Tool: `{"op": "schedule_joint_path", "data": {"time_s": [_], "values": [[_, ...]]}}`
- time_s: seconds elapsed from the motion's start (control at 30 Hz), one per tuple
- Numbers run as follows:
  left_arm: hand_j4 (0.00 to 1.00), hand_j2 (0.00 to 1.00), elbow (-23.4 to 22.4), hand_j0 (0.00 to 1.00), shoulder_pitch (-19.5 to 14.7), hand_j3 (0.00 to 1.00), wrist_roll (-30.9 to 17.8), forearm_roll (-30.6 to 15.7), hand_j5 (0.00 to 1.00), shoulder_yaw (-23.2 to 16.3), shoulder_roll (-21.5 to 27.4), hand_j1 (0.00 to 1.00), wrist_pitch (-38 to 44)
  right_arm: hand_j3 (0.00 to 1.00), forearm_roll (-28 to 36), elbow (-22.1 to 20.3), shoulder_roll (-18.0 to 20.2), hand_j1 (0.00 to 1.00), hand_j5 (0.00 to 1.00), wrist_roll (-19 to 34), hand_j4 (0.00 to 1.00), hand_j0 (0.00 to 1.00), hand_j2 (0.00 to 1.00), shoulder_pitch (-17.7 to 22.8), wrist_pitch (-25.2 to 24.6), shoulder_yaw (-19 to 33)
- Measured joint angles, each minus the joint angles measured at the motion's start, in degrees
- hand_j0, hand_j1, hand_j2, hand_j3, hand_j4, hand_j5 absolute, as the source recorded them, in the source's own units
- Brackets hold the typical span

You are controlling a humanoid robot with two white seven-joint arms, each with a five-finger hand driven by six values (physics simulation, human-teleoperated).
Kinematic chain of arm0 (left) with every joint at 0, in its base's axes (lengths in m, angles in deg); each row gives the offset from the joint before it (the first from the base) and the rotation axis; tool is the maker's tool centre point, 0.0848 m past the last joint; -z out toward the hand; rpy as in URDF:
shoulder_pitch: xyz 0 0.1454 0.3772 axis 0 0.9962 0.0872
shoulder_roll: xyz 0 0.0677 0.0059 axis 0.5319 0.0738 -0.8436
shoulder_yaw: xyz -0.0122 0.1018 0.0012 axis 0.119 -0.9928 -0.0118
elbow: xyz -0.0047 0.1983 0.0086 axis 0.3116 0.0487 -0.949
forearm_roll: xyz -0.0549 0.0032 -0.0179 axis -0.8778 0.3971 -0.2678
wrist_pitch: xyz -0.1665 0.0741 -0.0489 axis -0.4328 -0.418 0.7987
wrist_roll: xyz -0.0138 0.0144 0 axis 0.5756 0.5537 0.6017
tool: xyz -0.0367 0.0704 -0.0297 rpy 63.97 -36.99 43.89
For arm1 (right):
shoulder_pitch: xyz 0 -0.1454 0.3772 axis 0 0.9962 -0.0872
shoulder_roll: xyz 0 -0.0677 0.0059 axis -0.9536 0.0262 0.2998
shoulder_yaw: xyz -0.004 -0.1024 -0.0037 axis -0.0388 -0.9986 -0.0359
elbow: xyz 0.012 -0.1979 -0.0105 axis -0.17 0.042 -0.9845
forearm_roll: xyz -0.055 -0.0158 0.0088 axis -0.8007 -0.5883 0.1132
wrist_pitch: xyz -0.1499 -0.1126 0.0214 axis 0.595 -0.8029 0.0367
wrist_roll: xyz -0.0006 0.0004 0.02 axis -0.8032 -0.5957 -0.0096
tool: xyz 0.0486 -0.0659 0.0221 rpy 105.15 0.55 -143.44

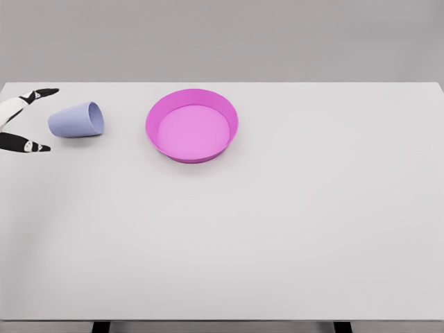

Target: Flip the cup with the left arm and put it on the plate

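White left hand (pixel 15 119), black-tipped fingers (pixel 43 92), slim segmented digits

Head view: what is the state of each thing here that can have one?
Cup: lying on its side, mouth toward the plate, not held.
Plate: upright on the table, nothing in it.
Left hand: at the left edge beside the cup, fingers spread, holding nothing.
Right hand: out of view.

Lavender cup (pixel 77 120) lies on its side, left of the pink plate (pixel 192 125)
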State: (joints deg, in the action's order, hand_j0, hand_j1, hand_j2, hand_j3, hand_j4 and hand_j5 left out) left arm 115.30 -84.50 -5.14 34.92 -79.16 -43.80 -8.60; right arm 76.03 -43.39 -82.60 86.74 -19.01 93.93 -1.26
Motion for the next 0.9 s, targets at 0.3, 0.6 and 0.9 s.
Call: {"op": "schedule_joint_path", "data": {"time_s": [0.3, 0.6, 0.9], "values": [[1.0, 1.0, 0.7, 1.0, -3.6, 1.0, -0.3, 1.8, 1.0, -1.0, -1.3, 1.0, 2.5, 1.0, 0.0, 0.0, 0.0, 1.0, 1.0, 0.0, 1.0, 1.0, 1.0, 0.0, 0.0, 0.0], [1.0, 1.0, 1.3, 1.0, -5.2, 1.0, -0.3, 6.9, 1.0, -4.8, -4.1, 1.0, 7.6, 1.0, 0.0, 0.0, 0.0, 1.0, 1.0, 0.0, 1.0, 1.0, 1.0, 0.0, 0.0, 0.0], [1.0, 1.0, 1.3, 1.0, -6.2, 1.0, -0.3, 7.5, 1.0, -8.5, -5.1, 1.0, 11.2, 1.0, 0.0, 0.0, 0.0, 1.0, 1.0, 0.0, 1.0, 1.0, 1.0, 0.0, 0.0, 0.0]]}}
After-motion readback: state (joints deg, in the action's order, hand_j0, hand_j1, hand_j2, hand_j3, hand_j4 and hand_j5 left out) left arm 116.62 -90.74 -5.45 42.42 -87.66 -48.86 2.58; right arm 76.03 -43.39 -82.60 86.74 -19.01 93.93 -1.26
